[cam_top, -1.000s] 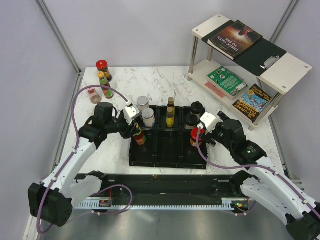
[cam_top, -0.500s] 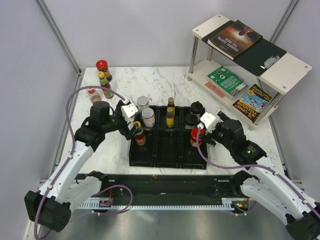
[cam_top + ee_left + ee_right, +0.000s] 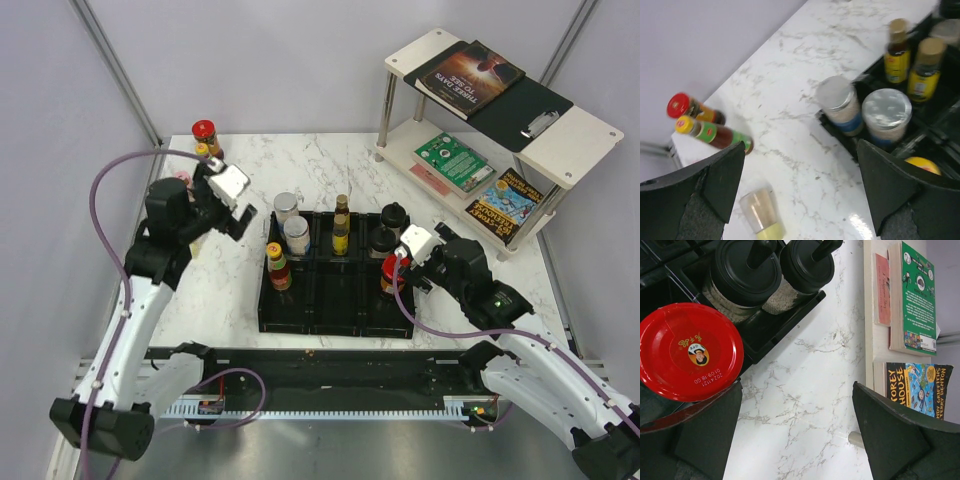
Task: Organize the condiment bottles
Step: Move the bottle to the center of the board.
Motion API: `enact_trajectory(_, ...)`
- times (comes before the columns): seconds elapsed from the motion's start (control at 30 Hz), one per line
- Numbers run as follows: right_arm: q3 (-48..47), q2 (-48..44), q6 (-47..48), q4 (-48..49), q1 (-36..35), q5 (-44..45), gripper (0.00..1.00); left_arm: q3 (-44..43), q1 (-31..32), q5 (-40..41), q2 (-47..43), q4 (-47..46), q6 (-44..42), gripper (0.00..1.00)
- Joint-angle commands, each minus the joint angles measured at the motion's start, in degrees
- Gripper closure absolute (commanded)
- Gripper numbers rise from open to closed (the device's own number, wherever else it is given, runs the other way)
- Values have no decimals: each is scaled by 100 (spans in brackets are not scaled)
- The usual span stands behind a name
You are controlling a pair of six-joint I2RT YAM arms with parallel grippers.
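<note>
Counting four condiment bottles outside the black tray: loose red-capped jar, green-label bottle right beside it, pink-capped one, small shaker nearest.
- All four ahead of and below the left gripper.
- Jaws spread wide, gripping nothing, hovering over the marble table.
- Judged: aimed that way to line up the next pick, shaker lying by one finger.

To the other side of those jaws, inside the tray:
- two silver-lidded jars side by side
- two slim dark bottles beyond them
- a yellow-capped sauce bottle by the far finger

All upright and free of any grip, apparently paired by kind so like sits with like.

Right gripper: jaws wide apart, holding nothing.
- Trayed red-lidded jar off to one side by one finger, not between them, upright in its compartment.
- Two black-lidded jars ahead of the jaws, in the next compartment.
- Shelf with books off to the opposite side, no part of the job.

Judged well past halfway, with four bottles left to fetch.
</note>
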State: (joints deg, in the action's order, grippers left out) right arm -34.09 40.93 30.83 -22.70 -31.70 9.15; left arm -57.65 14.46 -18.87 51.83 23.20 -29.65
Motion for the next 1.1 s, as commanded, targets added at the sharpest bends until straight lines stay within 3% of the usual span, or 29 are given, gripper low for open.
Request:
enact_trajectory(0.0,16,-59,-51,134,6,70,2,-676,-1390,-595,888,-351,450,1)
enact_trajectory(0.03,25,-59,-51,134,15,52,2,-965,-2020,-852,1281,-377,573,1)
enact_trajectory(0.13,25,-15,-51,125,6,43,2,-1397,-2578,-1224,1968,-614,820,1)
enact_trajectory(0.5,34,38,-42,125,24,87,2,-2329,-2668,-1259,3842,-1441,838,0)
enact_trajectory(1.07,42,108,-24,125,68,96,2,-3235,-2589,-627,5266,-1837,662,1)
